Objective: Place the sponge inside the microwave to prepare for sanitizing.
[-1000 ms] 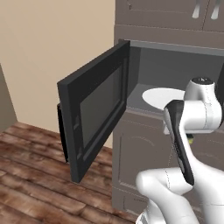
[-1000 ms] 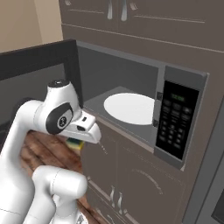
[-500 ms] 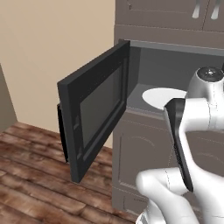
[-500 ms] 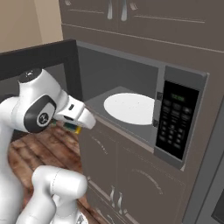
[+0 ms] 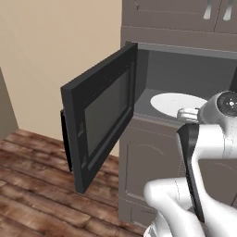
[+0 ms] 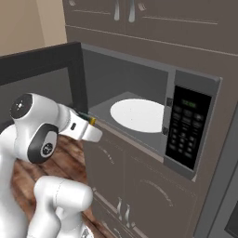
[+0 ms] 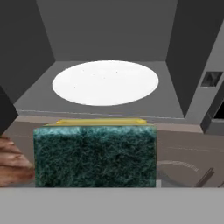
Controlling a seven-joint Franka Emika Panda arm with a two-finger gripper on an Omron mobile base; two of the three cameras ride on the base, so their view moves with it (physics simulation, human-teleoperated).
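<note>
The microwave [image 6: 186, 124] stands with its door [image 5: 99, 120] swung wide open to the left, showing a grey cavity and a white turntable [image 7: 105, 82]. My gripper [image 6: 87, 119] hovers just outside the cavity's front lip, at its left side, shut on the sponge [image 7: 95, 155]. In the hand view the sponge's dark green face lies across the bottom with a yellow edge on top, hiding the fingertips. A sliver of the sponge [image 6: 91, 121] peeks out beside the white hand in the right base view. The hand [image 5: 187, 113] sits in front of the turntable [image 5: 173, 104].
Grey cabinet doors [image 6: 139, 186] run under the microwave, more cabinets [image 5: 185, 18] above it. The black keypad panel [image 7: 212, 78] borders the opening on the right. The open door [image 6: 42, 69] stands left of the arm. Wooden floor [image 5: 32, 185] lies below.
The arm has re-posed, its elbow swinging left in the right base view. The hand rose a little and now points into the microwave's opening, sponge still held.
</note>
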